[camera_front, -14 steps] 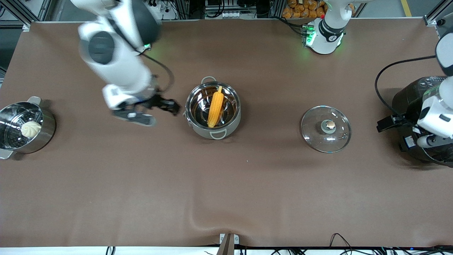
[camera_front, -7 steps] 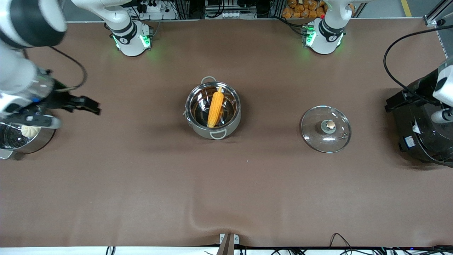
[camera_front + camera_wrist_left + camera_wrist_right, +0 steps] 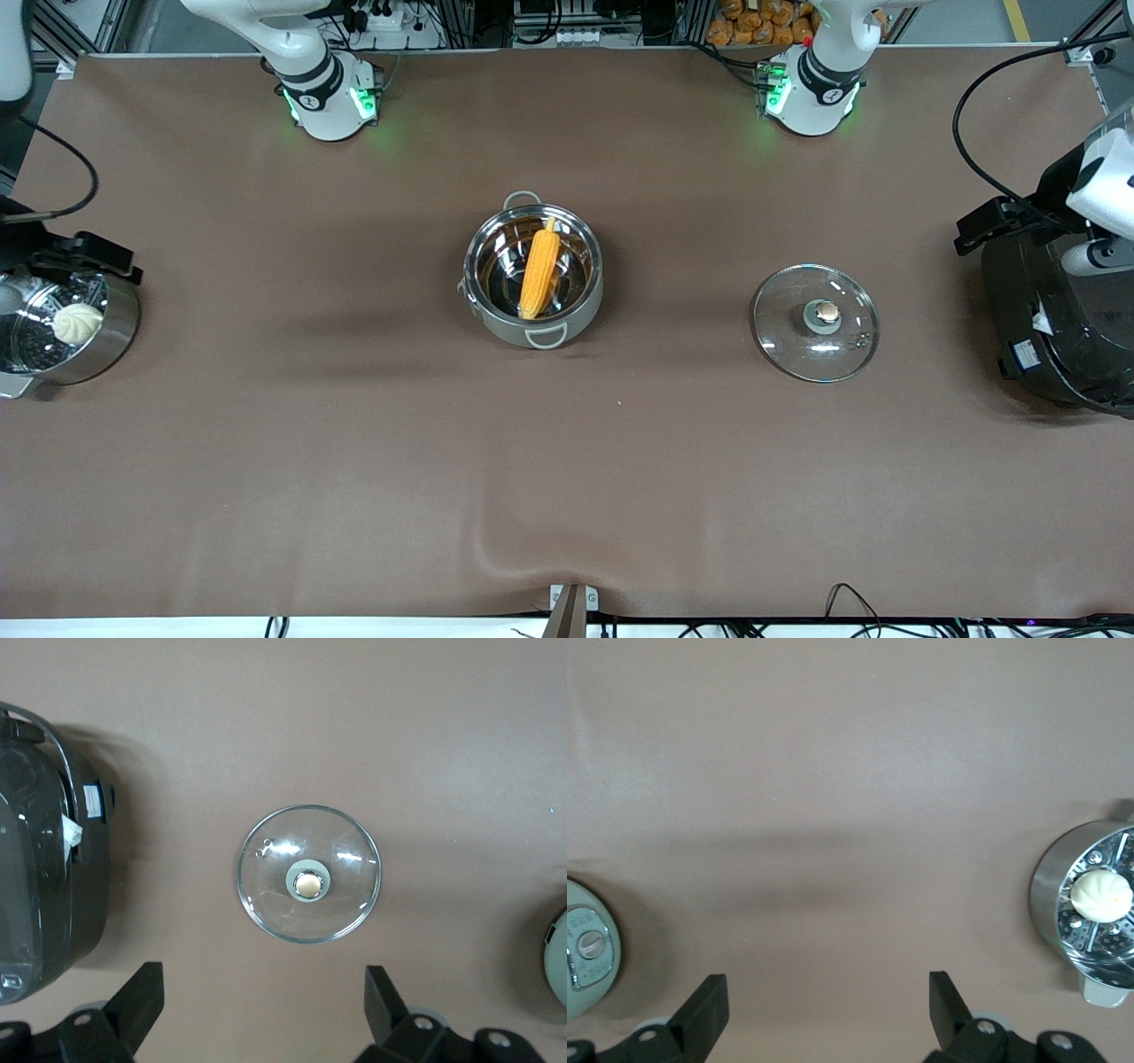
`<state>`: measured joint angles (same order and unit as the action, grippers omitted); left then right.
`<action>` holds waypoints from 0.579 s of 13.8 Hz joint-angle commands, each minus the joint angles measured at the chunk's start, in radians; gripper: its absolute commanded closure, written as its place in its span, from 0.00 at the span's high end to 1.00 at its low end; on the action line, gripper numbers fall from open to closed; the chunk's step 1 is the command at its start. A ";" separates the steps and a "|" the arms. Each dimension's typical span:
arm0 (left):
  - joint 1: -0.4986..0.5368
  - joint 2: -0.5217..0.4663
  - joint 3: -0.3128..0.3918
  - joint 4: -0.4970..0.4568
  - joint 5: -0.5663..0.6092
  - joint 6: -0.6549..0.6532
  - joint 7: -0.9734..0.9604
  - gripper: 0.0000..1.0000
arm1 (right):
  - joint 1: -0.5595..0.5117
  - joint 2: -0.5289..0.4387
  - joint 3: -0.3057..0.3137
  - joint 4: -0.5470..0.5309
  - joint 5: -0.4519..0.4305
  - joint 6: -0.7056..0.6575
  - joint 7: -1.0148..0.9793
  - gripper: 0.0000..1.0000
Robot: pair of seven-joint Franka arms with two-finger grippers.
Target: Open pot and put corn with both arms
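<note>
The corn [image 3: 539, 274] lies in the uncovered pot [image 3: 534, 275], lid [image 3: 816, 322] on the worktop [image 3: 354, 461] beside it, both end effectors, left [image 3: 263, 1010] and right [image 3: 828, 1014], spread apart at the worktop's ends.

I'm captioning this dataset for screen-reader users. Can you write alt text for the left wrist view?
A clear glass lid with a copper-coloured knob lies flat on the brown table, below the open left gripper. A black rice cooker stands beside the lid.

Round polished steel pot [image 3: 533, 276] gleams mirror-bright; its clear glass lid [image 3: 816, 322] shines glossy; the brown table cover [image 3: 354, 443] looks matt, slightly rumpled.
</note>
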<state>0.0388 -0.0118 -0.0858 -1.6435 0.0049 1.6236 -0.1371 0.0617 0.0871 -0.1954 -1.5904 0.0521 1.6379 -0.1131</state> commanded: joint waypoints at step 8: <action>0.006 0.064 0.001 0.159 -0.005 -0.138 0.088 1.00 | -0.010 -0.055 0.011 -0.004 -0.017 -0.065 -0.010 1.00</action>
<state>0.0406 0.0192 -0.0825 -1.5439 0.0049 1.5373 -0.0791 0.0572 0.0725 -0.1939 -1.5898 0.0473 1.6053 -0.1150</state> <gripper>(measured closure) 0.000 0.000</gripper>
